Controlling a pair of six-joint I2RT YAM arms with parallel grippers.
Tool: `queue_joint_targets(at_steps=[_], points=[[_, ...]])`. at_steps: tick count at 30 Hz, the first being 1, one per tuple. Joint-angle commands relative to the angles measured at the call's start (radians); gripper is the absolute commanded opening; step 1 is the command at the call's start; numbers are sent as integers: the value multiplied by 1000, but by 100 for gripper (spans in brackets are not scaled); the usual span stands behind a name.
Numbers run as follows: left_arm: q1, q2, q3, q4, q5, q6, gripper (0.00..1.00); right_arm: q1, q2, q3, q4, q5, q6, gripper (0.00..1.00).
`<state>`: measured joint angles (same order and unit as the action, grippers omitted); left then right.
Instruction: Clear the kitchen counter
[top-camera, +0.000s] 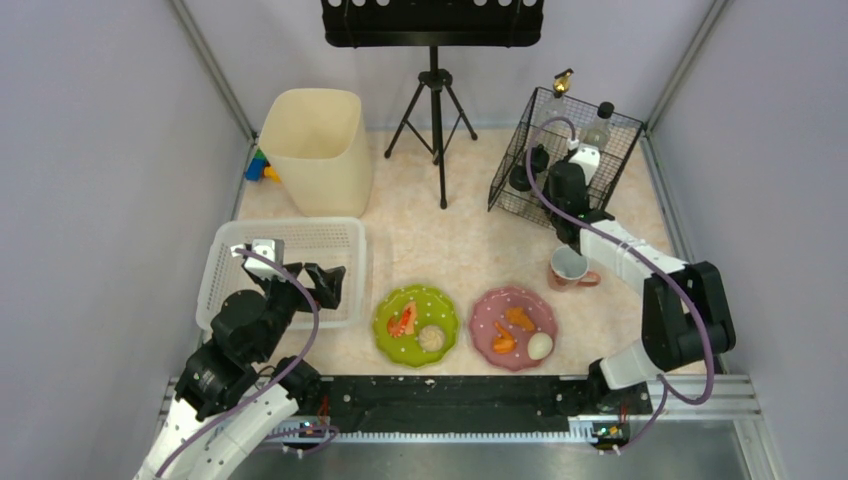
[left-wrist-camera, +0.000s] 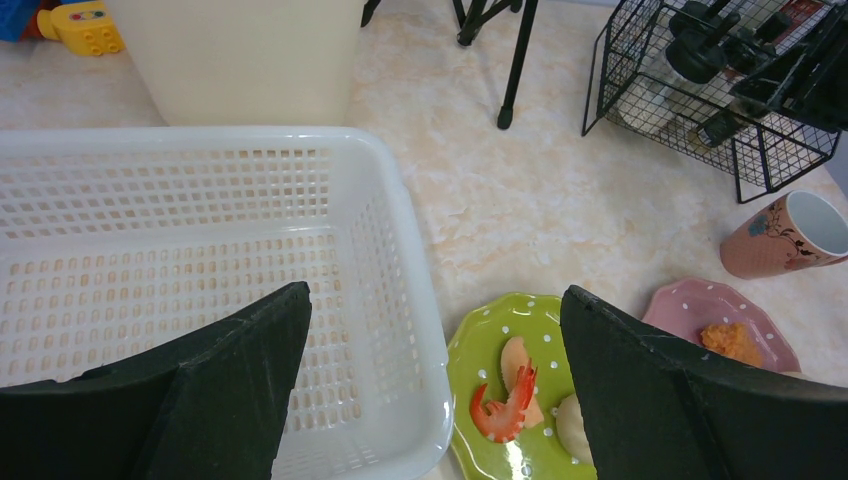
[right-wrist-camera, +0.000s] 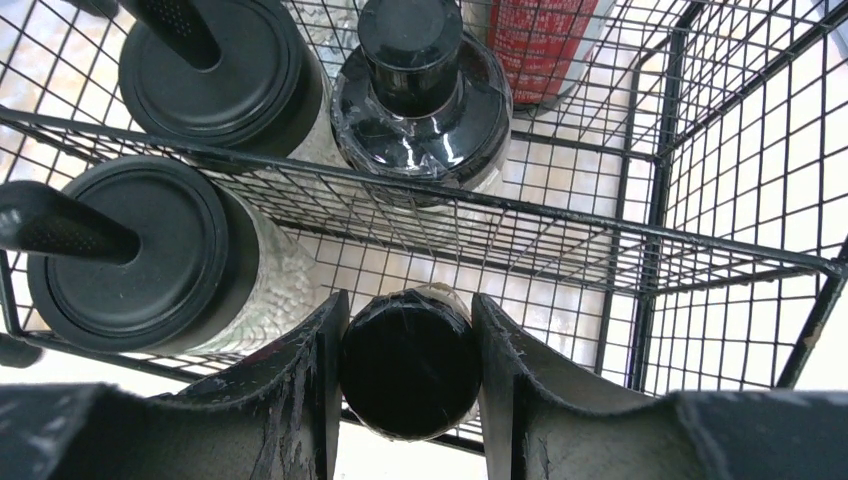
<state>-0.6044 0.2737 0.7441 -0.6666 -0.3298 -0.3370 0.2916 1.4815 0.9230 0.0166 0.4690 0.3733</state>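
The top view takes in the whole kitchen counter (top-camera: 455, 245): a white slotted basket (top-camera: 290, 225) at the near left, a green plate (top-camera: 385, 320) and a pink plate (top-camera: 485, 310) with bits of food near the front edge, a pink mug (top-camera: 570, 267) to their right, a beige bin (top-camera: 315, 150) and a tripod stand (top-camera: 437, 110) further back, and a black wire rack (top-camera: 520, 175) at the far right.

Only the right wrist view shows what the right gripper (right-wrist-camera: 408, 330) is doing. Its fingers (right-wrist-camera: 310, 380) press on both sides of a black-capped bottle (right-wrist-camera: 408, 375) at the rack's near wires (right-wrist-camera: 700, 250). Two black-lidded jars (right-wrist-camera: 130, 260) and a second black-capped bottle (right-wrist-camera: 420, 90) stand behind it. From above, the right gripper (top-camera: 570, 185) merely reaches into the rack.

The left wrist view shows the left gripper (left-wrist-camera: 435, 310) spread wide with nothing between its fingers (left-wrist-camera: 250, 370). Below it lie the basket's right rim (left-wrist-camera: 415, 290), the green plate (left-wrist-camera: 470, 345) with a shrimp (left-wrist-camera: 505, 400), and bare counter (left-wrist-camera: 520, 210) beyond.

The counter lies beneath both hands. The left gripper (top-camera: 325, 285) hangs over the basket's right edge, and the right one is above the rack at the far right corner, with pale tabletop showing through the wires
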Motion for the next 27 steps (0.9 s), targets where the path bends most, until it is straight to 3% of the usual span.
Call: queue_joint_targets(at_steps=[1, 14, 27], points=[[4, 15, 5, 39, 4, 16, 99, -18, 23, 2, 74, -8, 24, 32], [4, 15, 5, 38, 3, 16, 99, -23, 37, 19, 68, -40, 33, 67], [3, 17, 5, 37, 1, 16, 99, -21, -188, 22, -4, -125, 5, 75]])
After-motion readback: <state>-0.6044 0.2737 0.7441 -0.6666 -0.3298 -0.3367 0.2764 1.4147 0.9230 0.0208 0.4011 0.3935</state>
